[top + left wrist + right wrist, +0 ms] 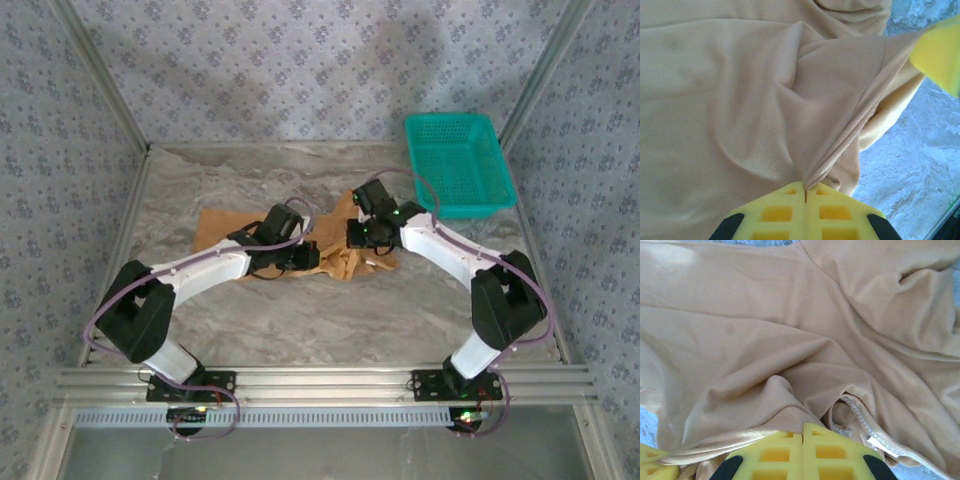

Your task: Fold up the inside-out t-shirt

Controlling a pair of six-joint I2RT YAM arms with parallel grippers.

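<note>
T-shirt (215,228) lies crumpled at the table's (300,320) middle, left of the basket (455,165). Left gripper (805,192) pinches a taut fold; right gripper (803,432) has its fingers together, clamped on bunched cloth.

The t-shirt (765,330) is plain tan, its hem stitching paler. My fingers (775,215) are bright yellow, black behind. My arms (205,268) are white with black joints and purple cables (100,315). The basket (458,165) is teal mesh; the table (300,320) grey marbled; the walls (300,70) grey-blue with a small repeating floral print.
</note>
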